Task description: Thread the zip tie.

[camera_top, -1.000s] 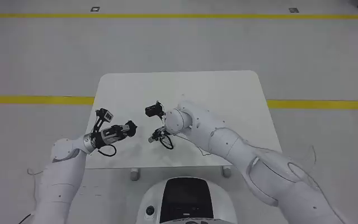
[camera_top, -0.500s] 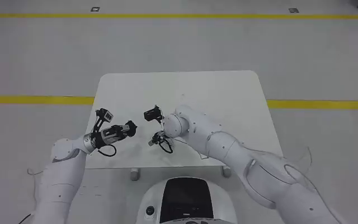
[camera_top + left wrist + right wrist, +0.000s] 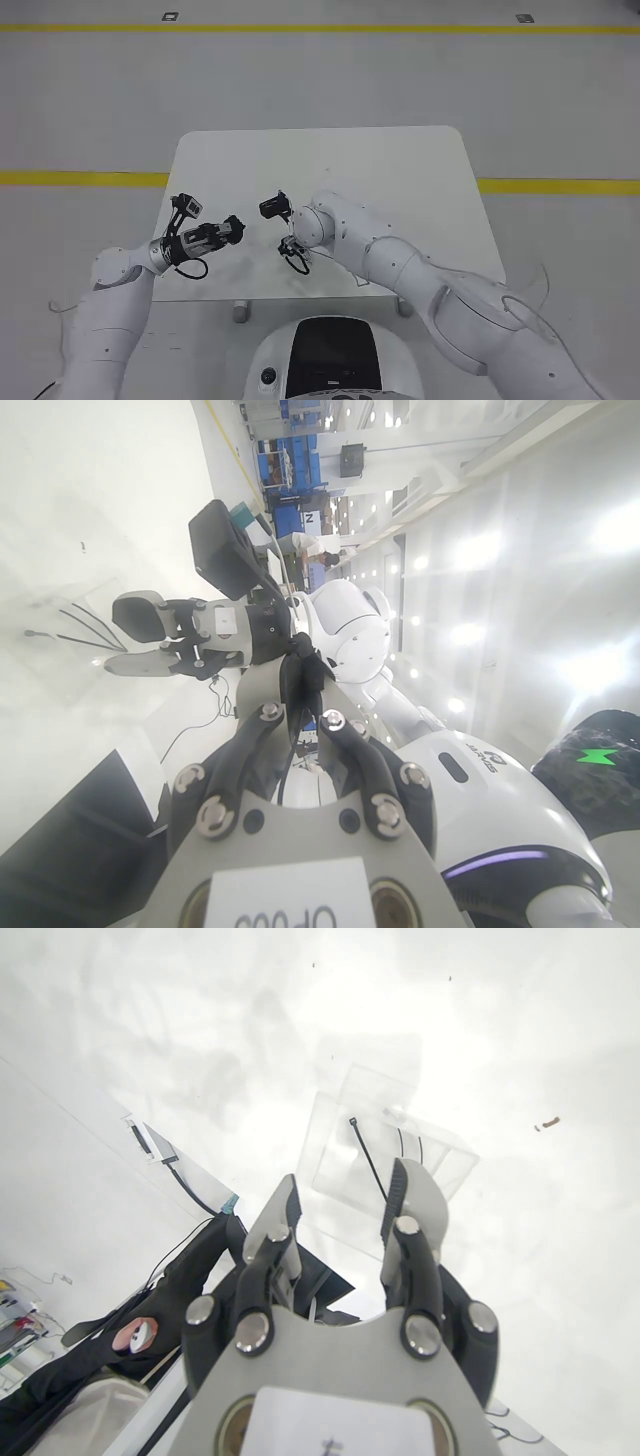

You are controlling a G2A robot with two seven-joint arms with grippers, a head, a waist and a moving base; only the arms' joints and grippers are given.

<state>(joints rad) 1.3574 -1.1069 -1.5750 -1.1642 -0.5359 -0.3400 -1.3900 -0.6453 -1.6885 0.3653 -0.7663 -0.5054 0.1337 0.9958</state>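
Several black zip ties lie in a clear plastic tray on the white table. One zip tie runs from its square head toward my right gripper, which hangs open just above the tray, nothing between its fingers. The left wrist view shows the same right gripper from the side, jaws apart over the zip ties. In the top view it sits near the table's front edge. My left gripper is held off to the left, above the table's left edge, shut, with no tie visible in it.
The tabletop beyond the tray is bare apart from small specks. The table's front edge runs close behind the right gripper. Yellow floor lines pass beside the table.
My right gripper has shifted slightly down. The left arm has not moved.
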